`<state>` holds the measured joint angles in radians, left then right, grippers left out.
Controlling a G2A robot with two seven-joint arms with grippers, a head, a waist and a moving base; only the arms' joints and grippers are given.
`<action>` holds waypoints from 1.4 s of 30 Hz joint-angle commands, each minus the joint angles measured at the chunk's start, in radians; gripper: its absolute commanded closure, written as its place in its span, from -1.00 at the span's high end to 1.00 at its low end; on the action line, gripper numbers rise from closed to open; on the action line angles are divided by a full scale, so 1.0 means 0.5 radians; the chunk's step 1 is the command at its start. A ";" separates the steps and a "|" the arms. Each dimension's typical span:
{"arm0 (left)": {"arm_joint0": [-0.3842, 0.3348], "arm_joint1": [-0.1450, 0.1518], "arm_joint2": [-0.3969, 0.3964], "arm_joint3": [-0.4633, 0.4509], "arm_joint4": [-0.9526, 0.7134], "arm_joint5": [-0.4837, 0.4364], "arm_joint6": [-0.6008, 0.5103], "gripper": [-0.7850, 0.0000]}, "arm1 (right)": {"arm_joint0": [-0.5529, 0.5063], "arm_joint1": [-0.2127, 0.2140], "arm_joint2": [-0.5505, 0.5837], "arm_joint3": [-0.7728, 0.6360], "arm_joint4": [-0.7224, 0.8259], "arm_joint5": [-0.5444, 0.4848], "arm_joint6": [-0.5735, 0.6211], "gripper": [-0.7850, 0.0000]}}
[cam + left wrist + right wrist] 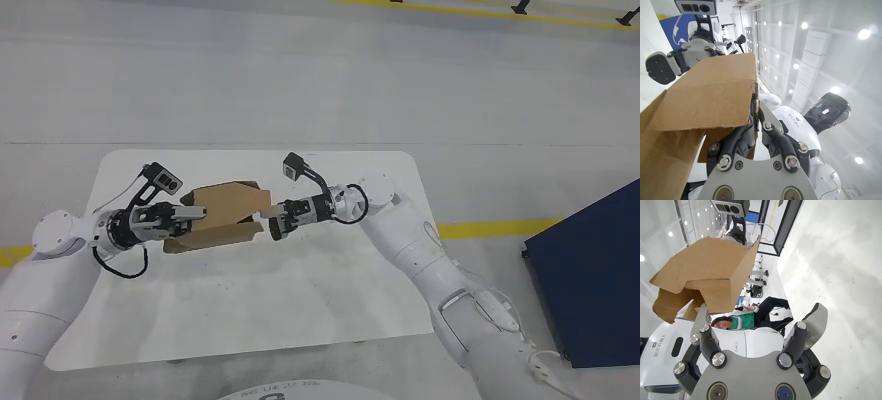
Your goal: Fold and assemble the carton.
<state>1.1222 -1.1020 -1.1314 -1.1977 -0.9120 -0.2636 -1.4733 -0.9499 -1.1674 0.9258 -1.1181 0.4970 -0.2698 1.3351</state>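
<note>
A brown cardboard carton [222, 213], partly unfolded with loose flaps, hangs over the back left of the white table [300, 300]. My left gripper [192, 213] is at its left end. In the left wrist view the left gripper [755, 115] is shut on a torn edge of the carton [702, 98]. My right gripper [272, 224] is at the carton's right end. In the right wrist view the right gripper [761, 315] stands open; one of its fingers [703, 313] is right at a lower corner of the carton [706, 262], the other finger [817, 315] is well apart.
The table's front half and right side are bare. A dark blue block [590, 280] stands on the floor to the right of the table, beside a yellow floor line [490, 229].
</note>
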 commanded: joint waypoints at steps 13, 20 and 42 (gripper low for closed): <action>0.040 0.000 0.006 -0.088 -0.022 0.094 -0.040 -1.00 | -0.113 0.038 0.162 -0.047 0.195 -0.065 0.021 1.00; 0.058 0.005 0.050 -0.112 -0.247 0.279 -0.125 -1.00 | -0.111 0.057 0.274 0.037 0.441 -0.004 0.207 1.00; -0.051 0.006 0.225 0.081 -0.244 0.200 -0.125 -1.00 | 0.069 -0.050 -0.087 0.061 0.136 0.114 0.093 1.00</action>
<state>1.0974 -1.0993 -1.0194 -1.1600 -1.0302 -0.1634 -1.5359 -0.9151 -1.1923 0.8811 -1.0900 0.5629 -0.2083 1.3793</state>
